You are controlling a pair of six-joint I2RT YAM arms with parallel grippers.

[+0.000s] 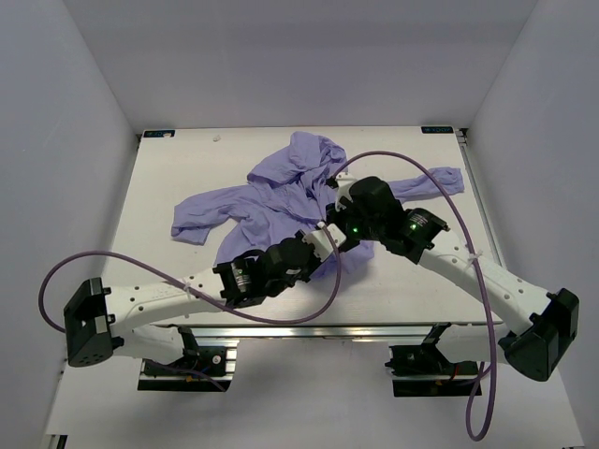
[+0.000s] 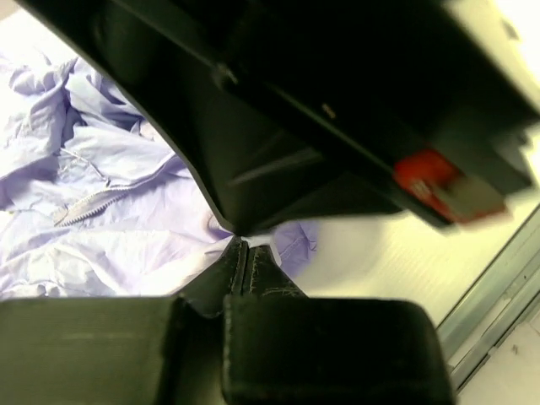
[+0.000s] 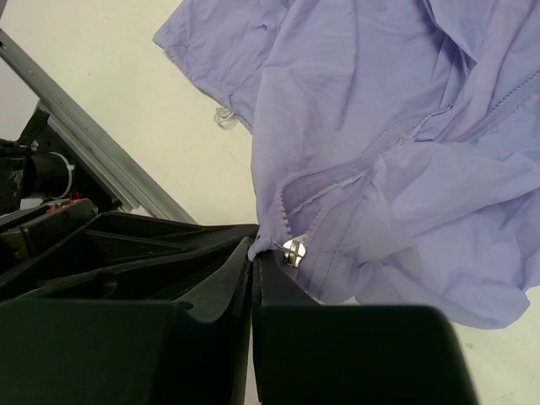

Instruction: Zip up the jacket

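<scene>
The lavender jacket (image 1: 281, 196) lies spread on the table, hood at the far side and front open. Both grippers meet at its near hem. My right gripper (image 3: 256, 251) is shut on the bottom corner of the jacket's (image 3: 405, 126) zipper edge, right beside the silver zipper slider (image 3: 293, 251). My left gripper (image 2: 240, 246) is shut just under the right gripper's black body (image 2: 337, 110), with a sliver of pale fabric at its tips. To its left, zipper teeth (image 2: 89, 207) run across the jacket (image 2: 101, 245). In the top view the left gripper (image 1: 323, 241) and the right gripper (image 1: 339, 223) nearly touch.
The table's near edge with its aluminium rail (image 3: 101, 160) runs on the near side of the grippers. Purple cables (image 1: 402, 159) loop over the jacket's right sleeve and off the front of the table. White walls close in the table (image 1: 187, 159) on three sides.
</scene>
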